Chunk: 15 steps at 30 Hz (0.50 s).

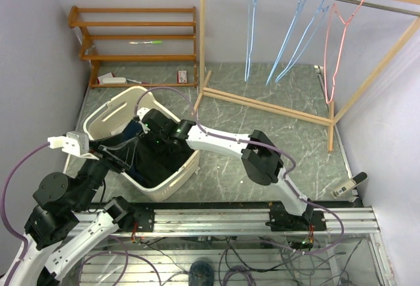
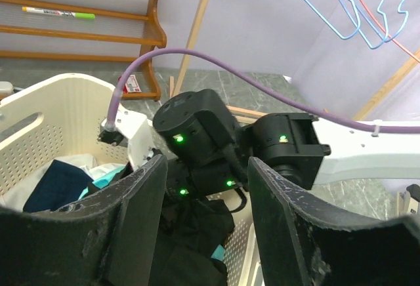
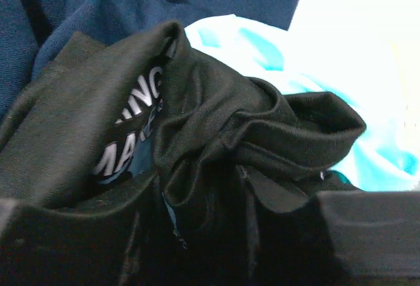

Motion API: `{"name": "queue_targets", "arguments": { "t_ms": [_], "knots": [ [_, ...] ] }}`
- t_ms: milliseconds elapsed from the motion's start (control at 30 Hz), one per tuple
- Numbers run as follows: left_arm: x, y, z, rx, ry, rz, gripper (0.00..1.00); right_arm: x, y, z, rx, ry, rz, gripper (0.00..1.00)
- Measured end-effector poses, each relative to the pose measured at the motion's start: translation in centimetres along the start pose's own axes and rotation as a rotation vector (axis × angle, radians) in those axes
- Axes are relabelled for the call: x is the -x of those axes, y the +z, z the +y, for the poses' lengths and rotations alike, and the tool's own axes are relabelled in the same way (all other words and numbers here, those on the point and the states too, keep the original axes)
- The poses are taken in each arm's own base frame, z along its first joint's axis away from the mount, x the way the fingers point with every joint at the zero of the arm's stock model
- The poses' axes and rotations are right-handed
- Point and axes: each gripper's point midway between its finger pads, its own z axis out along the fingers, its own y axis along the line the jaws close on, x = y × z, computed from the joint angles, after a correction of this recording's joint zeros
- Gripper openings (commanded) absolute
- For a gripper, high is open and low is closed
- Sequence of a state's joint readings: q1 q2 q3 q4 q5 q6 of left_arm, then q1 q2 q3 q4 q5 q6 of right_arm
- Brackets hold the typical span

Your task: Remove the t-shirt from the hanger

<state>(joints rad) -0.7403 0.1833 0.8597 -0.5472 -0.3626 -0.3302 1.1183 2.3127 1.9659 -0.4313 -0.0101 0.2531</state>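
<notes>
The black t-shirt with white lettering lies crumpled in the white laundry basket, off any hanger. My right gripper is down inside the basket over it, its fingers standing apart with folds of black cloth loose between them. From above, the right gripper is sunk among the dark clothes. My left gripper hovers open and empty at the basket's near-left side, looking at the right wrist. Several wire hangers, among them a pink hanger, hang bare on the rail.
A navy garment and a turquoise one lie under the black shirt. The wooden clothes rack stands at the back right. A wooden shelf with small items stands at the back left, behind the basket.
</notes>
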Motion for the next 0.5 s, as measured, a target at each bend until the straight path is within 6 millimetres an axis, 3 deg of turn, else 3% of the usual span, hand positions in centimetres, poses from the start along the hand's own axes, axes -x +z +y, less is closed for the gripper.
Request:
{"name": "queue_targets", "arguments": {
  "t_ms": [100, 233, 267, 333, 500],
  "knots": [
    [0.0, 0.0, 0.0, 0.001, -0.001, 0.0, 0.72, 0.5, -1.9, -0.1, -0.011, -0.005, -0.014, 0.58],
    [0.0, 0.0, 0.1, 0.004, -0.004, -0.001, 0.75, 2.5, -5.8, 0.4, -0.009, -0.015, -0.073, 0.71],
    [0.0, 0.0, 0.1, 0.006, -0.004, -0.001, 0.75, 3.5, -7.4, 0.7, -0.006, -0.019, -0.103, 0.73],
    [0.0, 0.0, 0.1, 0.008, -0.005, -0.002, 0.75, 5.6, -10.5, 1.2, -0.004, -0.029, -0.175, 0.86],
    [0.0, 0.0, 0.2, 0.015, -0.007, -0.001, 0.75, 10.5, -18.9, 1.9, 0.001, -0.029, -0.396, 0.89]
  ]
}}
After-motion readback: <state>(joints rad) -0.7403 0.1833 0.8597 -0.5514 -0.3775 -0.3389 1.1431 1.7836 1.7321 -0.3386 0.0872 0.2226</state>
